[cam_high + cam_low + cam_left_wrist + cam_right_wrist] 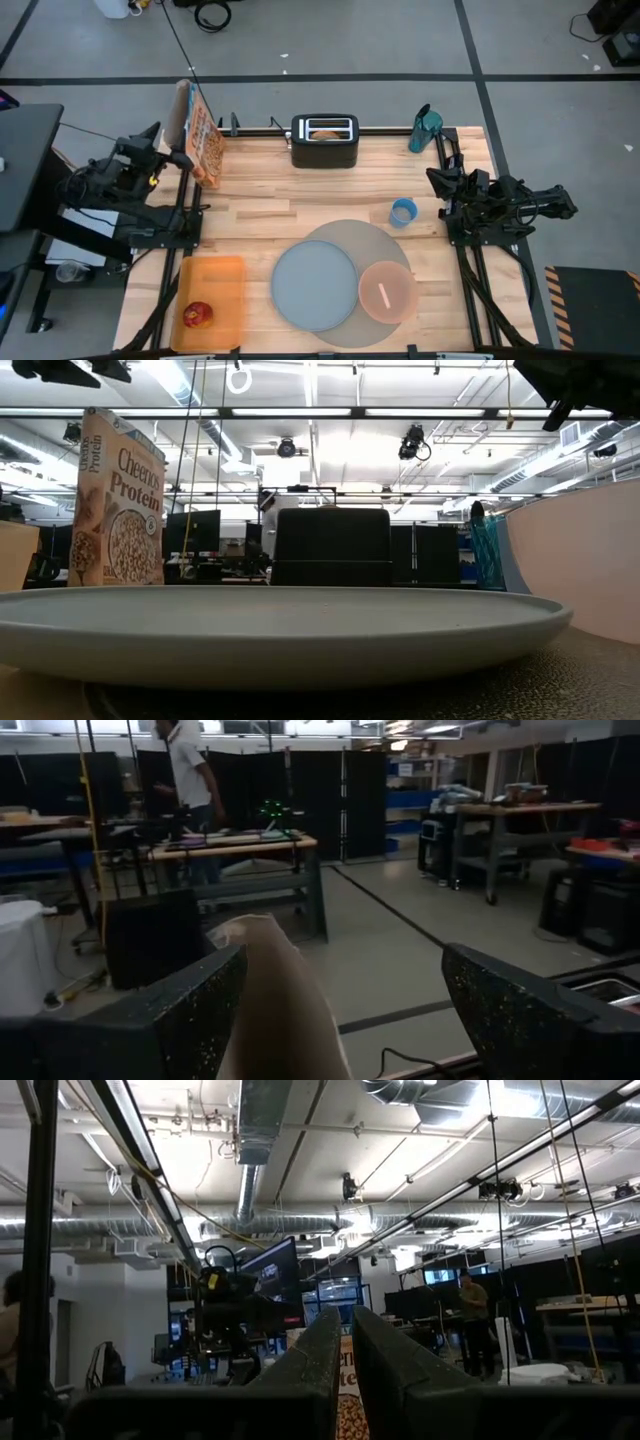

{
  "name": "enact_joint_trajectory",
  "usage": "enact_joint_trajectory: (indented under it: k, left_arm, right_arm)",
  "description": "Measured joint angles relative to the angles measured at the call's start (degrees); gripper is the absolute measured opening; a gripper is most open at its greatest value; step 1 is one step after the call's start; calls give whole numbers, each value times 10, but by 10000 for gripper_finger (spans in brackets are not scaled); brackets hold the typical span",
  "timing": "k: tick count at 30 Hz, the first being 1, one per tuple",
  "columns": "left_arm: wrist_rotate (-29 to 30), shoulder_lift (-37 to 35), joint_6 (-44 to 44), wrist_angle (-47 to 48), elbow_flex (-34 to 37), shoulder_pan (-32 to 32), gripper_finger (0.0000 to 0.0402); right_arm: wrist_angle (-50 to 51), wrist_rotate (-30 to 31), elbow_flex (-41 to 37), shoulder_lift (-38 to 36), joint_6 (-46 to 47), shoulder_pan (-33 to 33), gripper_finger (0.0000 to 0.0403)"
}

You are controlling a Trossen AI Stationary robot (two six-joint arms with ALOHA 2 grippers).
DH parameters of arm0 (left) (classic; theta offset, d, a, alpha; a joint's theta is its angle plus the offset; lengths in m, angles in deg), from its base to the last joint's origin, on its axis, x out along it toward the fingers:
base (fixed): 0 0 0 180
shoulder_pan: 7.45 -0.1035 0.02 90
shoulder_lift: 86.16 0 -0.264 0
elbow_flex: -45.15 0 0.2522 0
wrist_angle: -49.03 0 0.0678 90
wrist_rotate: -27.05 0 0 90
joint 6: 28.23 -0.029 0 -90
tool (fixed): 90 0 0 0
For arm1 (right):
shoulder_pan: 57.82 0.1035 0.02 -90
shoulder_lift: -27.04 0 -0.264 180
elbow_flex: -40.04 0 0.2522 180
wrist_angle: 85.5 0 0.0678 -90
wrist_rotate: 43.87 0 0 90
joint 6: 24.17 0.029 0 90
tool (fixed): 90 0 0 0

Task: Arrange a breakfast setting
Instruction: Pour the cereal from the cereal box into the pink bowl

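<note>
2 claws idle: left claw (178,158) spread beside cereal box (203,137); right claw (438,183) pressed together near teal tumbler (403,212).

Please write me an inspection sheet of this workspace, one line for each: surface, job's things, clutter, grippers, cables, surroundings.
Surface: wooden table, looks clean.
Job's things: grey-blue plate and pink bowl lie on the round grey mat; red fruit on the orange tray; bagel in the black toaster; cereal box at the back left; teal tumbler at the back right.
Clutter: small blue cup.
Grippers: left gripper open, right gripper shut, both parked at the table's sides, holding nothing.
Cables: a black coil on the floor.
Surroundings: workshop; a person stands far behind.
</note>
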Motion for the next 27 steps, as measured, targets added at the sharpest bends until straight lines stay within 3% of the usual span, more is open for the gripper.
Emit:
enact_joint_trajectory:
  k: [9,18,27]
  left_arm:
    - [0,0,-14,54,0,-9,350]
    - [0,0,178,272,0,-36,350]
    - [-25,-1,245,304,0,-66,350]
  right_arm:
    - [0,0,0,0,0,0,38]
    - [-4,-3,0,0,0,0,38]
    - [-4,-4,0,0,0,0,38]
